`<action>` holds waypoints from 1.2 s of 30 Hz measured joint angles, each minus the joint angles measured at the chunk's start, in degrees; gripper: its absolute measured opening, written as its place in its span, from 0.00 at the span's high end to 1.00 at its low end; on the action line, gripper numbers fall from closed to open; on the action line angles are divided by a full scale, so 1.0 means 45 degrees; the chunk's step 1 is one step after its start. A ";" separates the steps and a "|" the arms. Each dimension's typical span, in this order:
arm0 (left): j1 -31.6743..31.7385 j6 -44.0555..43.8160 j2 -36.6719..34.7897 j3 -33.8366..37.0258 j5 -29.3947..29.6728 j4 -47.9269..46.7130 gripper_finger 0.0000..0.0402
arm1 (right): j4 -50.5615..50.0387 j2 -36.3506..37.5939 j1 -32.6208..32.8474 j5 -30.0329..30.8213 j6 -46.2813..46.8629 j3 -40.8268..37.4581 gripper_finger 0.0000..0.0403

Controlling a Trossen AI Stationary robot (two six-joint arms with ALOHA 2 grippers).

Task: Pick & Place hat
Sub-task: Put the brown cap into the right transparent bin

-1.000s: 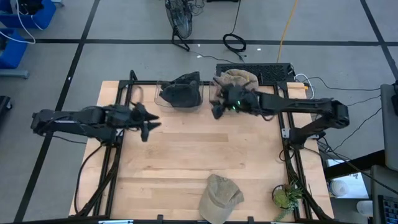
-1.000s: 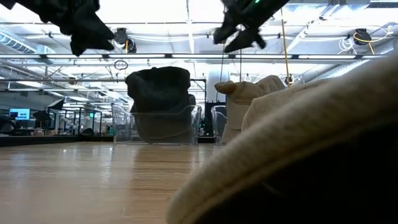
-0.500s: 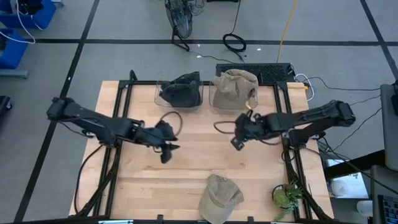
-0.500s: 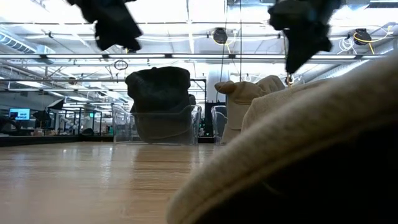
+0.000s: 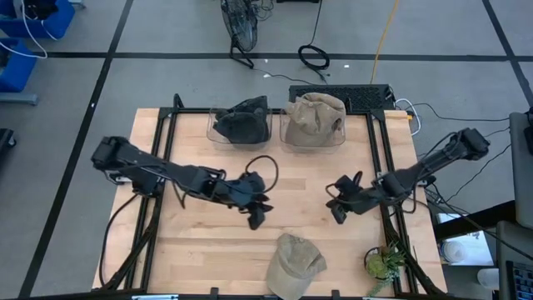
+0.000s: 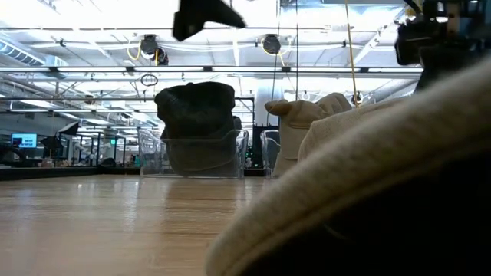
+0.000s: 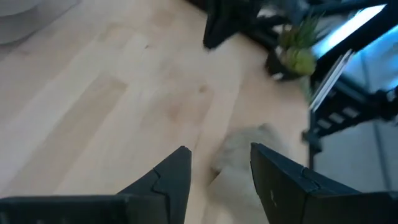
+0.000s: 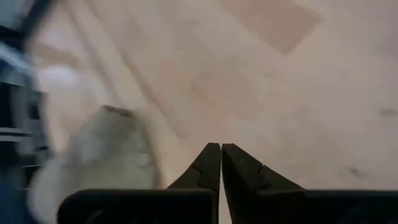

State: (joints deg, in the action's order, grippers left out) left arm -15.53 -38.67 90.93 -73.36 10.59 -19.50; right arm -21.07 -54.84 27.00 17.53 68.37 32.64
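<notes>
A tan cap (image 5: 296,265) lies flat on the wooden table at its near edge; it fills the foreground of the low view (image 6: 368,192). My left gripper (image 5: 256,212) hangs open above mid-table, just far-left of the cap, which shows ahead of its fingers (image 7: 242,162). My right gripper (image 5: 337,208) is shut and empty, above the table to the cap's far right; its wrist view shows the cap (image 8: 99,155) off to one side. A dark hat (image 5: 241,123) and a tan hat (image 5: 315,115) each sit in a clear bin at the far edge.
The two clear bins (image 5: 237,137) (image 5: 310,137) stand side by side at the table's far edge. A small green plant (image 5: 385,262) stands at the near right corner. Black frame rails (image 5: 154,167) run along both sides. Bare wood lies between the bins and the cap.
My left gripper has swept from the table's left side toward the right and near edge, closing on the tan cap, still open. My right gripper has left the tan hat's bin, come down toward the near edge and right side, rolled, and shut empty.
</notes>
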 joint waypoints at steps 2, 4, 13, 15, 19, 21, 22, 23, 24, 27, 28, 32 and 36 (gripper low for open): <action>0.0004 -0.0240 0.0505 -0.0326 -0.0142 0.0527 0.59 | 0.1206 0.0397 0.0247 -0.0052 0.0082 -0.0709 1.00; 0.0005 -0.0297 0.1020 -0.0577 -0.0776 0.1200 0.58 | 0.1865 0.0757 0.0409 -0.0070 0.0012 -0.1095 1.00; 0.0053 -0.2429 0.3106 -0.1289 -0.2495 0.1681 0.48 | 0.2193 0.1144 0.0694 0.0108 -0.0981 -0.1257 1.00; 0.0053 -0.3243 0.3422 -0.1289 -0.2552 0.1615 0.47 | 0.2192 0.1149 0.0696 0.0110 -0.1081 -0.1257 1.00; 0.0006 -0.4384 0.4175 -0.1289 -0.3374 0.1621 0.47 | 0.2158 0.1144 0.0696 0.0115 -0.1161 -0.1257 1.00; 0.0000 -0.4965 0.4450 -0.1289 -0.3841 0.1709 0.47 | 0.2159 0.1140 0.0696 0.0119 -0.1222 -0.1257 1.00; -0.0010 -0.5201 0.4574 -0.1289 -0.4088 0.1699 0.47 | 0.2157 0.1142 0.0696 0.0127 -0.1224 -0.1257 1.00; -0.0024 -0.5381 0.4694 -0.1289 -0.4262 0.1724 0.47 | 0.2157 0.1142 0.0696 0.0129 -0.1222 -0.1257 1.00; -0.0049 -0.5529 0.4807 -0.1289 -0.4356 0.1717 0.47 | 0.2159 0.1139 0.0696 0.0131 -0.1217 -0.1257 1.00; -0.0147 -0.5690 0.5090 -0.1289 -0.4368 0.1724 0.47 | 0.2164 0.1139 0.0691 0.0134 -0.1227 -0.1257 1.00; -0.0175 -0.5760 0.5137 -0.1289 -0.4368 0.1725 0.47 | 0.2159 0.1139 0.0693 0.0134 -0.1229 -0.1257 1.00; -0.0339 -0.5765 0.5216 -0.1289 -0.4131 0.1798 0.47 | 0.2164 0.1139 0.0694 0.0203 -0.1229 -0.1257 1.00; -0.0507 -0.5556 0.5305 -0.1284 -0.3910 0.1770 0.47 | 0.2248 0.1139 0.0691 0.0512 -0.1219 -0.1257 1.00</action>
State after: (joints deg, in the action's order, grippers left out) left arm -17.81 -63.67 114.80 -79.13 -7.00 -11.53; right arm -10.96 -49.71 30.11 19.83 62.88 26.98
